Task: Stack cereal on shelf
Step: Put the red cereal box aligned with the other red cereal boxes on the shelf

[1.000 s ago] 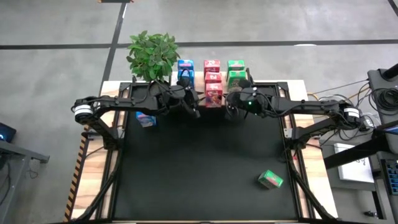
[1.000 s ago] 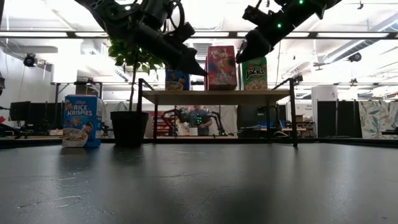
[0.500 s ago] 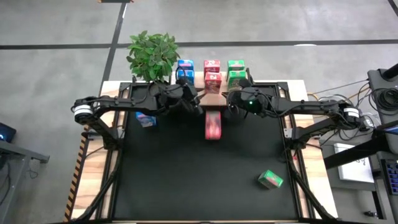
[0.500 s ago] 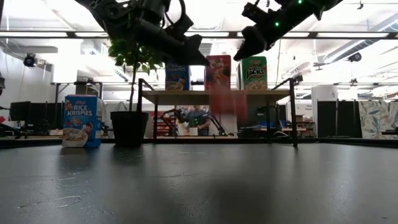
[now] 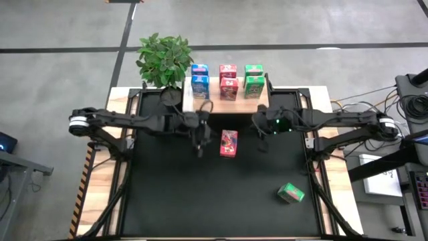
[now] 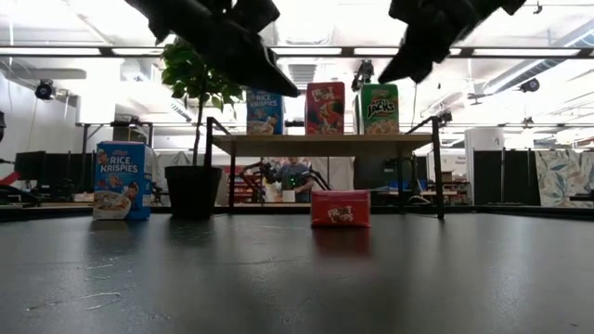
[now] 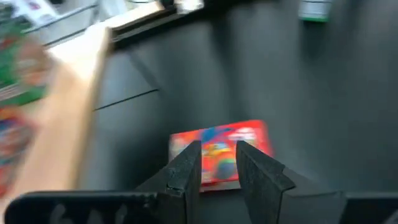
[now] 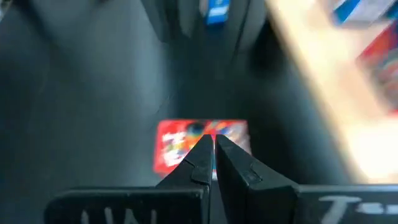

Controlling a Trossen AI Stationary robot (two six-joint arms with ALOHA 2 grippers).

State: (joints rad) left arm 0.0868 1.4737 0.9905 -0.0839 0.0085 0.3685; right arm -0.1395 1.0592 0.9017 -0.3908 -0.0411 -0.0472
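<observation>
Red carton [image 5: 229, 142] now off the shelf [image 5: 227, 102], flat on the mat [image 5: 221, 194]

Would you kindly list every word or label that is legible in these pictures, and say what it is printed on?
"RICE KRISPIES": blue carton on the table by the plant pot.
"RICE": blue carton on the shelf.
"JACKS": green carton on the shelf.
Print on the red cartons is too blurred to read.
</observation>
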